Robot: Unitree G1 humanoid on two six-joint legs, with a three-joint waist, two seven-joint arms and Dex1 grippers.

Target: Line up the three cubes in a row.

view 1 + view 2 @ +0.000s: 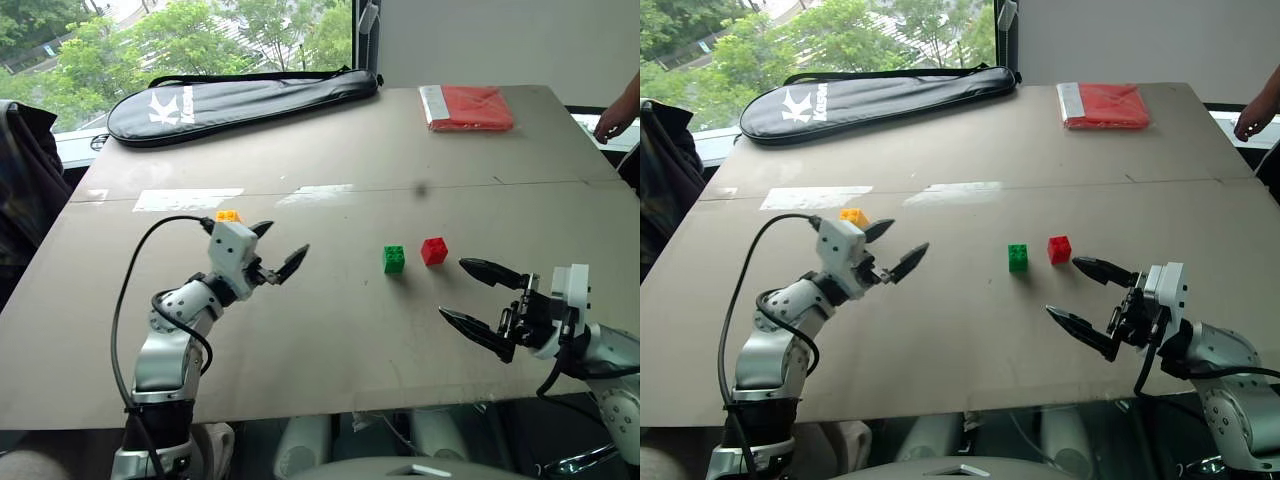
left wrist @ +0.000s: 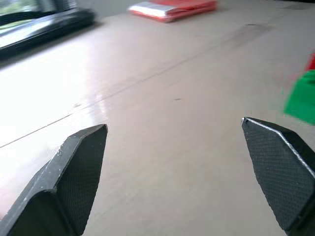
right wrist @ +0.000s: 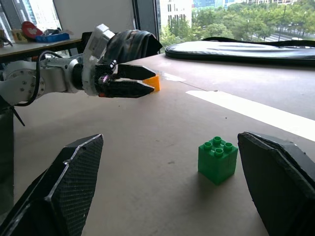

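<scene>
Three little studded bricks sit on the big grey-brown surface (image 1: 330,330). The green cube (image 1: 394,259) and the red cube (image 1: 434,250) stand close together near the middle, not touching, the red one on the robot's right side of the green and a touch farther from the robot. The yellow cube (image 1: 853,216) lies well apart from them, off toward the robot's left, partly hidden behind the left arm's wrist block.

The left pincer (image 1: 279,252) hangs just above the surface with its two black fingers spread apart and nothing between them; it points to the left of the green cube and is well short of it, and the yellow cube sits just behind it. The right pincer (image 1: 1090,298) is also spread wide and empty, low over the surface near the front edge, its far fingertip close to the red cube without touching it.

At the back of the surface lie a long black racket bag (image 1: 240,100) and a flat red packet (image 1: 468,107). A person's hand (image 1: 612,120) shows at the far right edge.
</scene>
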